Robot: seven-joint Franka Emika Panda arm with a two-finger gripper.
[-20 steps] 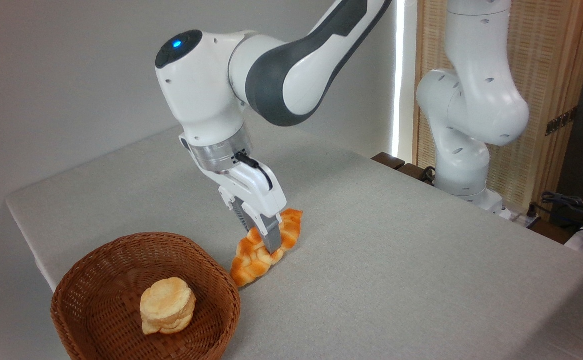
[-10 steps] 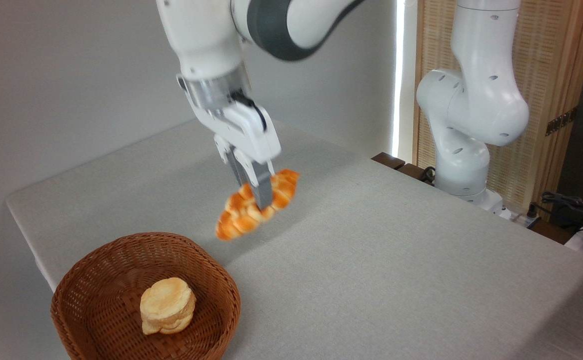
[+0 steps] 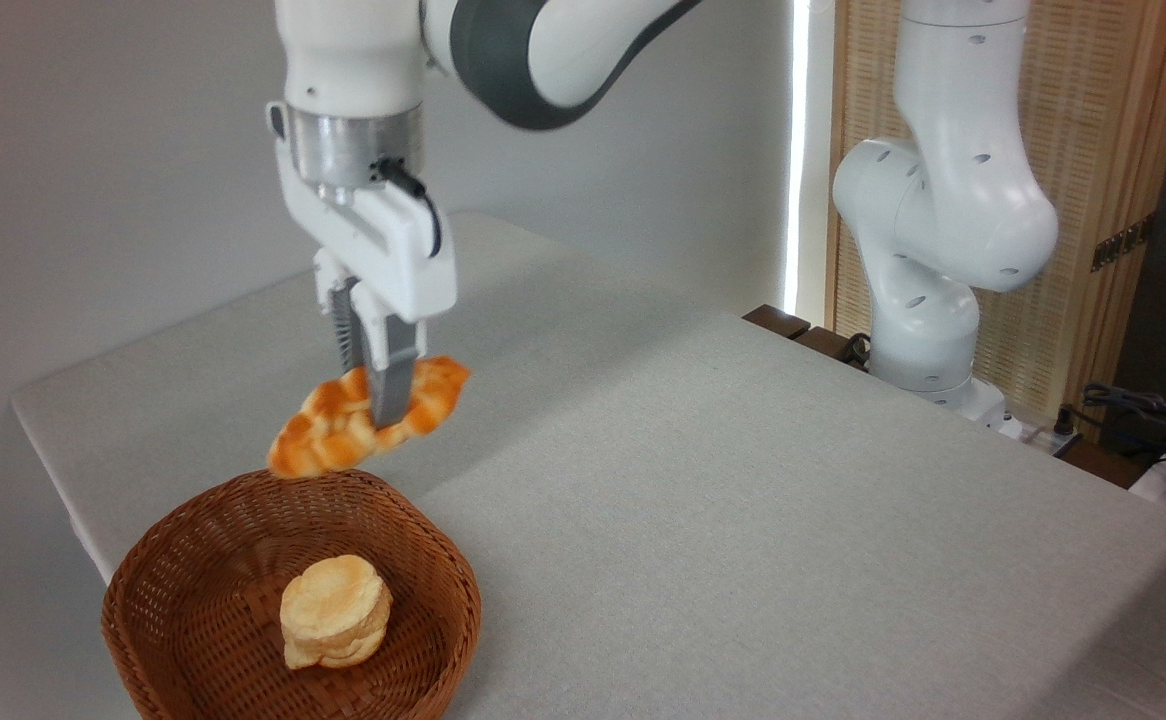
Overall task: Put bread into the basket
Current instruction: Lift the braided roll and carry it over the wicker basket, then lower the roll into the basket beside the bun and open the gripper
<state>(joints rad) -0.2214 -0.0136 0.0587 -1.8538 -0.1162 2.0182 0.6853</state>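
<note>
Your gripper [image 3: 375, 395] is clamped across the bread [image 3: 363, 420], and the loaf hangs in the air, clear of the table [image 3: 743, 500], just above the far rim of the basket [image 3: 203, 520]. You've got it pinched near the middle, a little toward the higher right end, so the longer left end dips down. It looks light: the two slim fingers carry it without much sag, and it keeps its braided shape between them, so you can judge it fairly firm, maybe a glossy model loaf. That smooth golden-orange crust with pale seams could be slippery, and an off-centre hold lets it pivot, so watch the tilt.

The basket is brown woven wicker, bowl-shaped with a raised rim, rough and stiff by the look of it. A round pale bun [image 3: 335, 610], stacked in layers, sits near its centre. The loaf seems about half as long as the bowl is wide, so you'll likely want it lined up over the open weave beside the bun. The tabletop is a matte grey cloth-like surface.
</note>
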